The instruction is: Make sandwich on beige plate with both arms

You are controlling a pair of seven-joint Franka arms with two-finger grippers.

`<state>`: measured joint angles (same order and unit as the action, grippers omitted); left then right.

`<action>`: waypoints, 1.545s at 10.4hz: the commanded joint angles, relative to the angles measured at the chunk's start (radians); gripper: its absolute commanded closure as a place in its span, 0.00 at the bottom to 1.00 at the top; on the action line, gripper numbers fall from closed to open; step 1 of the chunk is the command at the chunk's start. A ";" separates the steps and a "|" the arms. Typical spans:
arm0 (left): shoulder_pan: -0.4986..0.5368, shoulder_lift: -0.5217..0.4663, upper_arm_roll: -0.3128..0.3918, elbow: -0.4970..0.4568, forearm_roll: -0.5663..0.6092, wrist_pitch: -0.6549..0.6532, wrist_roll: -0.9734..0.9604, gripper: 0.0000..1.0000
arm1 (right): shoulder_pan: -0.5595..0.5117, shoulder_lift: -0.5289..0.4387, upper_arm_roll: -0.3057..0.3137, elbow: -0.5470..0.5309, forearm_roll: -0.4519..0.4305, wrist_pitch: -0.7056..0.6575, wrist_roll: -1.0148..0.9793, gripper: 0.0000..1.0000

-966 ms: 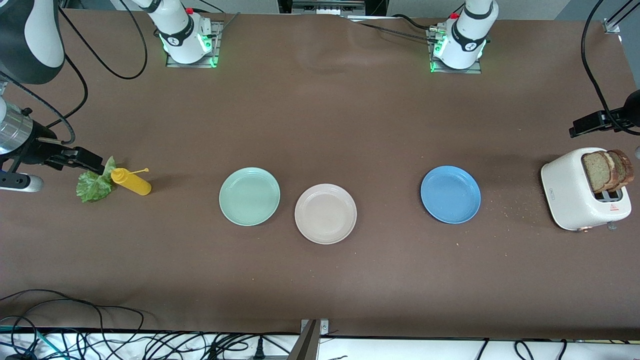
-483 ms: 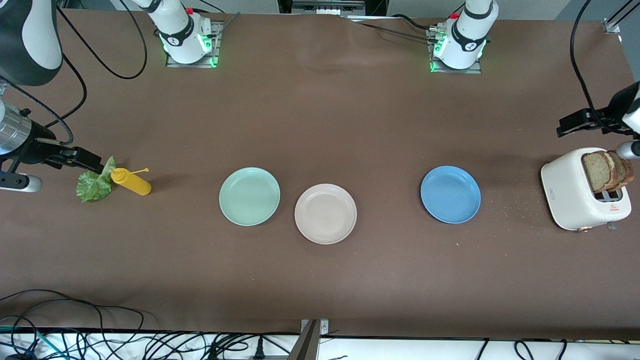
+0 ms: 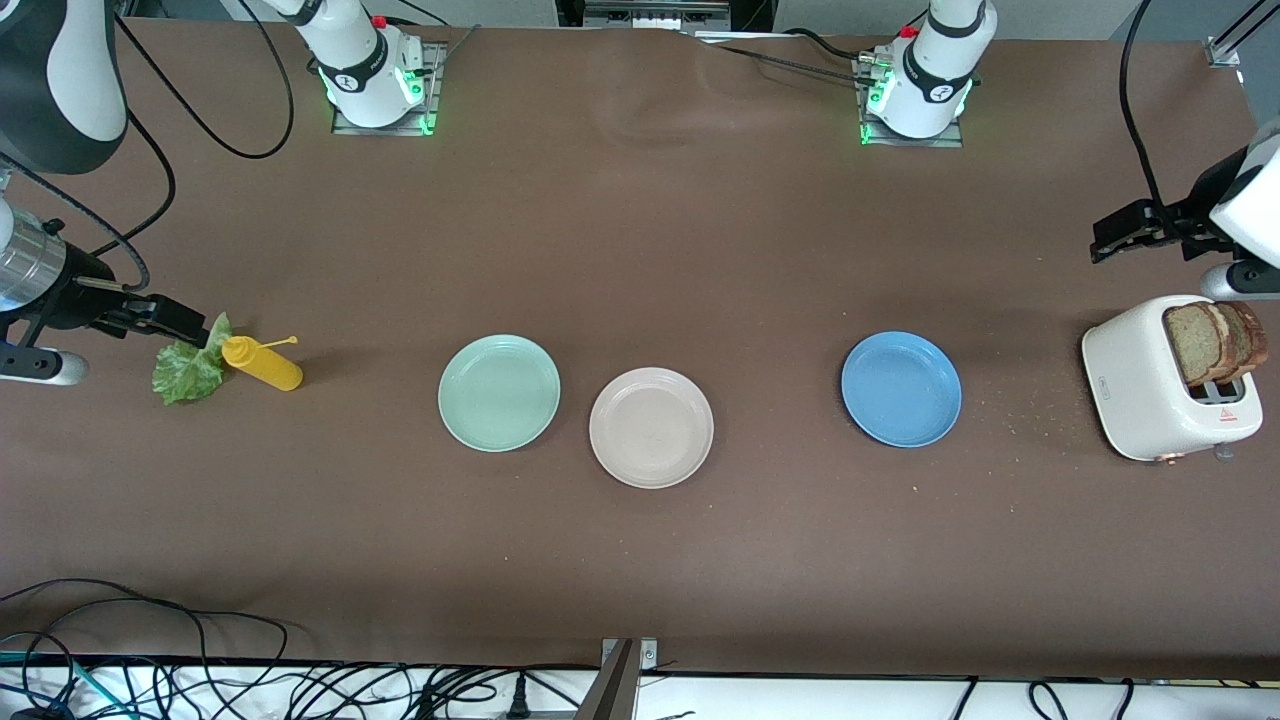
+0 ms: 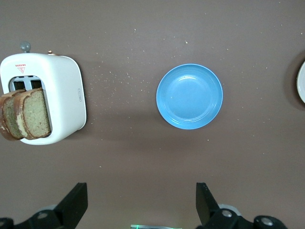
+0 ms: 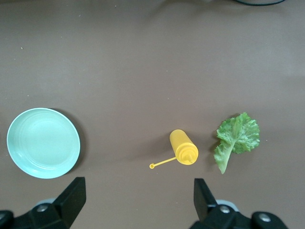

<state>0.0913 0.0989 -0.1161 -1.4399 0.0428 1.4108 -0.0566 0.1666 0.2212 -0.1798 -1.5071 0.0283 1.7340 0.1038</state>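
Brown table (image 3: 640,250); beige plate (image 3: 651,427) bare mid-table. Bread (image 3: 1213,342) in toaster (image 3: 1150,385), lettuce (image 3: 188,368) by mustard (image 3: 262,363). Left gripper (image 4: 141,206) over table near toaster, right gripper (image 5: 139,205) over mustard, both spread, empty. Step: fetching ingredients; next likely descend, grasp.

No text is showing clearly enough to read. The white toaster (image 3: 1165,380) is carrying a small red warning triangle with tiny print below, too small to read.

Three plates sit mid-desk, the beige plate (image 3: 651,427) between the others and nearest the camera; bread (image 3: 1213,341) stands in the toaster (image 3: 1150,385) at the left arm's end
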 commanded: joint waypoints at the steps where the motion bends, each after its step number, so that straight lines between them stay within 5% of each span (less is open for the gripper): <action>1: -0.002 -0.016 0.004 -0.008 -0.020 -0.010 0.009 0.00 | -0.006 -0.005 0.003 -0.002 0.018 -0.008 -0.010 0.00; 16: 0.015 0.005 0.004 0.009 -0.075 -0.010 0.007 0.00 | 0.001 0.017 0.005 -0.002 0.018 0.004 -0.012 0.00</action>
<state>0.1013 0.1002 -0.1130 -1.4405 -0.0123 1.4096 -0.0566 0.1694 0.2345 -0.1776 -1.5085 0.0294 1.7341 0.1038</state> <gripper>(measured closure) 0.000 0.000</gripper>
